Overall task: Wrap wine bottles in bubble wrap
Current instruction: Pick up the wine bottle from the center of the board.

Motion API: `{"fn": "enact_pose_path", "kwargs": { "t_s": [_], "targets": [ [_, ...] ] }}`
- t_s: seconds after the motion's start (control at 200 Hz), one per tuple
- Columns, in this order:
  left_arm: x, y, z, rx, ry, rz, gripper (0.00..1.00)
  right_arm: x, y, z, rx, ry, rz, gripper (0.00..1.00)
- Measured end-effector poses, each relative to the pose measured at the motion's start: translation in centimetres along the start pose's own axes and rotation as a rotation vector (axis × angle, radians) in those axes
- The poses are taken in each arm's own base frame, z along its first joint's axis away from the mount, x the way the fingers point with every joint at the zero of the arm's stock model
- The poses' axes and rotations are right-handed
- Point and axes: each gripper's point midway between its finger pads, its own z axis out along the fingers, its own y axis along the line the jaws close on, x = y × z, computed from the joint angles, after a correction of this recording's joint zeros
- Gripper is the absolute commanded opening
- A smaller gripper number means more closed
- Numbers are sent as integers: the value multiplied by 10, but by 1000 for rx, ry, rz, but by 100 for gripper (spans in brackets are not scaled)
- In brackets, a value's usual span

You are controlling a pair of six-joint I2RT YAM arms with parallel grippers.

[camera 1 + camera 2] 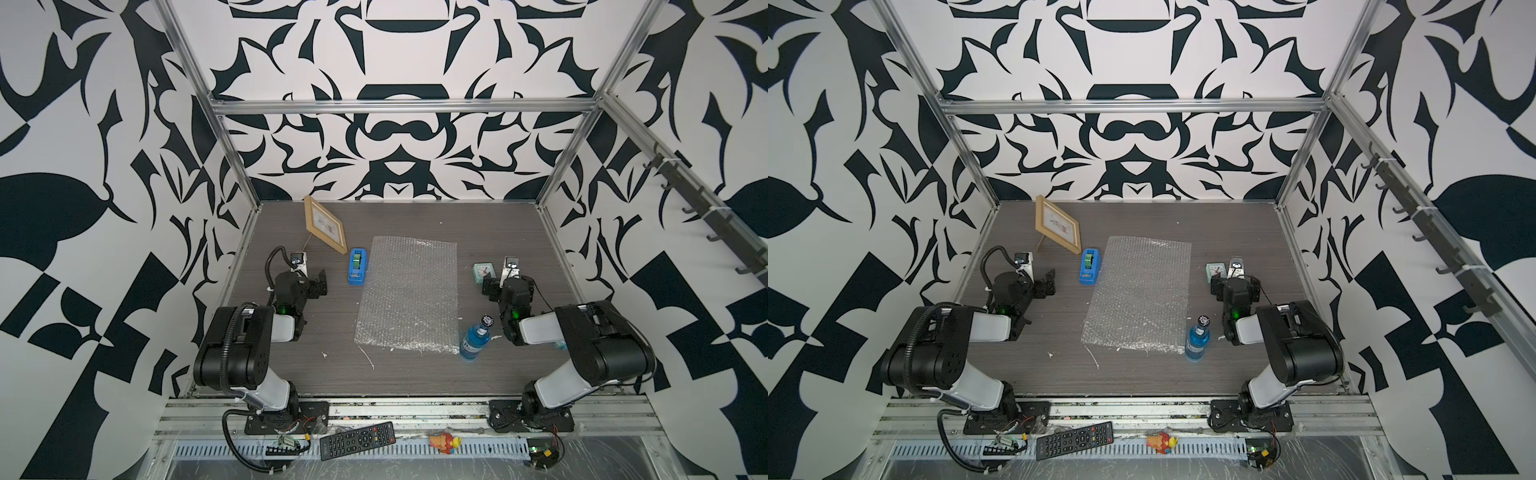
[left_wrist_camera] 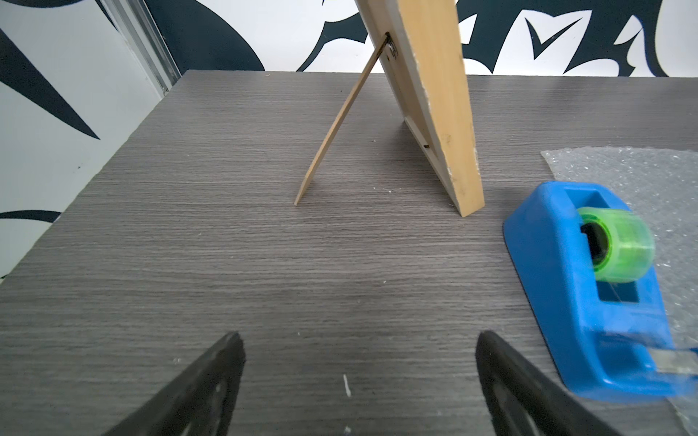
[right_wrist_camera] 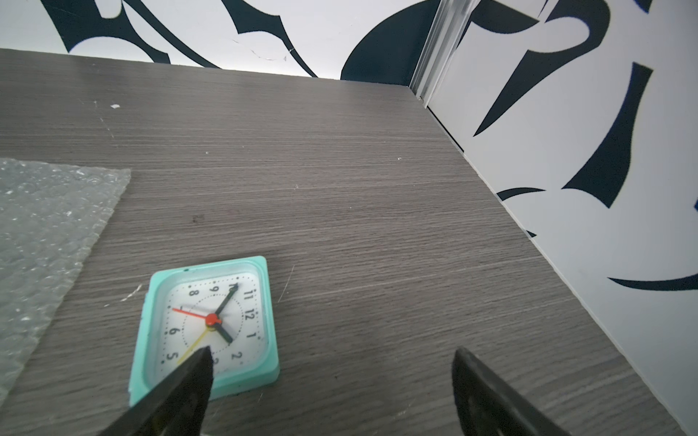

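The bubble wrap (image 1: 409, 295) (image 1: 1138, 295) lies flat in the middle of the grey table (image 1: 291, 353), long side running front to back. Its corners show in the left wrist view (image 2: 642, 170) and the right wrist view (image 3: 45, 226). The wine bottle (image 1: 473, 340) (image 1: 1198, 338), blue liquid with a black cap, stands upright just off the sheet's near right corner. My left gripper (image 1: 318, 282) (image 2: 357, 339) hovers left of the sheet, open and empty. My right gripper (image 1: 508, 282) (image 3: 332, 355) hovers right of the sheet, beyond the bottle, open and empty.
A blue tape dispenser (image 1: 356, 267) (image 2: 589, 294) sits against the sheet's far left edge. A wooden picture frame (image 1: 325, 224) (image 2: 434, 94) stands behind it. A mint clock (image 1: 483, 272) (image 3: 211, 324) lies under my right gripper's finger. A remote (image 1: 357, 439) and a toy (image 1: 444, 440) rest on the front rail.
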Motion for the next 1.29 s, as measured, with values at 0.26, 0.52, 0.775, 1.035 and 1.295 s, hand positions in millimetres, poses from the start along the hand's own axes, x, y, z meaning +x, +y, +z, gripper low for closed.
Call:
{"fn": "enact_pose_path", "kwargs": {
  "t_s": [0.26,0.52,0.775,1.035,1.295],
  "targets": [
    [-2,-8,-9,21,-22,22,99,0,-1,0,8,-2,3,100],
    [-82,-63,-50,178,-180,128,99,-29,-8,-19,7,-56,26,97],
    [-101,-202,-119,605,-220,287,99,-81,-11,-40,-26,-13,128,91],
    [2,-340,-234,1036,-111,556,99,-60,14,-48,-155,213,208,83],
    [92,-409,-268,1173,-47,693,99,-6,38,-57,-248,457,257,78]
  ]
}}
